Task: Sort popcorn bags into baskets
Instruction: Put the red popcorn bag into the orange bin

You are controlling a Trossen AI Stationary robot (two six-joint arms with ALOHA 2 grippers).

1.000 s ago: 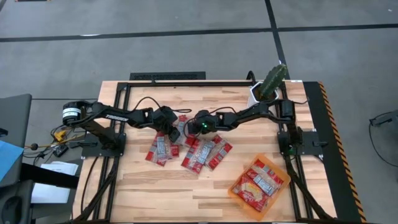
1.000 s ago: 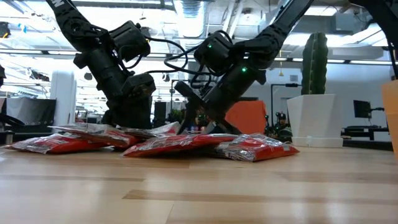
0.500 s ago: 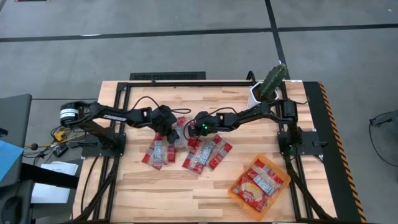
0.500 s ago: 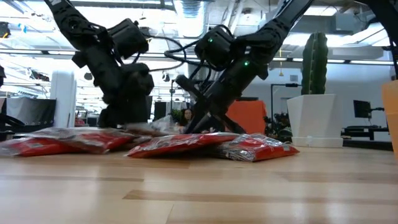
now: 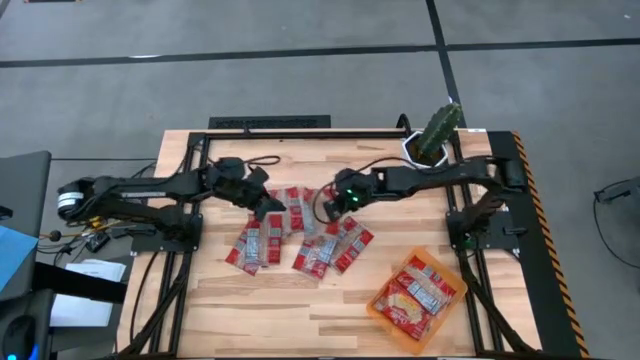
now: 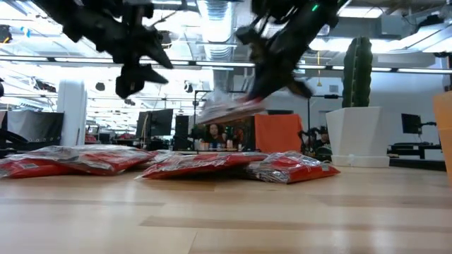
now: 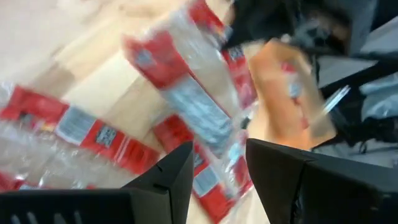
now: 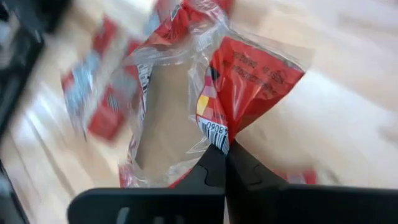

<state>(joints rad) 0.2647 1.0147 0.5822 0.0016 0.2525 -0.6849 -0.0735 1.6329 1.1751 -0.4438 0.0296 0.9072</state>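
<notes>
The right pincer (image 8: 225, 163) has just snapped shut on a corner of a red popcorn packet (image 8: 205, 93) and lifted it off the surface (image 5: 220, 300), above the heap of packets (image 5: 300, 238). It hangs well short of the orange basket (image 5: 416, 296), which already holds several. The left pincer (image 7: 219, 163), half open, has risen empty. Print on the packet is unreadable except a barcode.

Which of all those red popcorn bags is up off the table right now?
The popcorn bag pinched in the right gripper, hanging in the air by its edge. All the other loose bags lie flat on the table.
</notes>
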